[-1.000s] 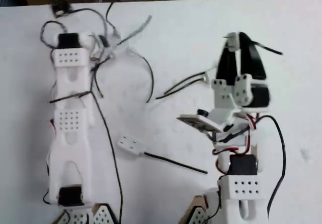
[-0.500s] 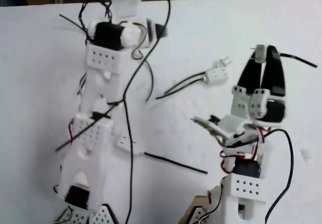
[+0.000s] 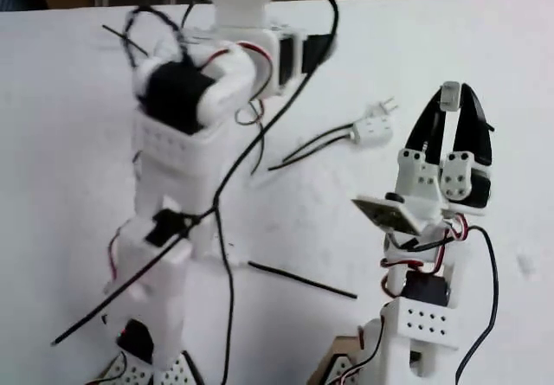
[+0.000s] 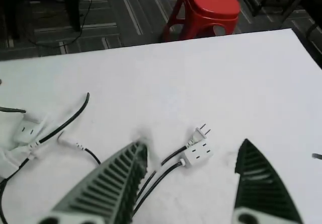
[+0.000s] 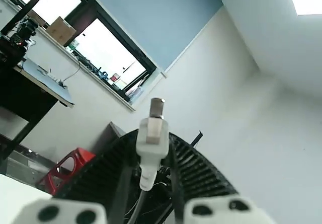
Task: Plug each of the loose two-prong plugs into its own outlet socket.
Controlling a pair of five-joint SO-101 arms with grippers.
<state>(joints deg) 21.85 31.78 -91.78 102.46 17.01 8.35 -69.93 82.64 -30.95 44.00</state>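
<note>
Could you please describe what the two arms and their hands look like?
Both the left arm and the right arm are white plastic segments with black motors, dotted hole panels, and black and red cables. The left hand and right hand have dark, ribbed, tapering fingers.

No readable text, label, number or sign appears (as far as these views allow).

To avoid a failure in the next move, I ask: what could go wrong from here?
1. The right gripper holds its plug with the prongs toward the ceiling; turning it down, the plug may slip.
2. The open left gripper hovers over an outlet socket and a loose plug lying close together; it may catch both.
</note>
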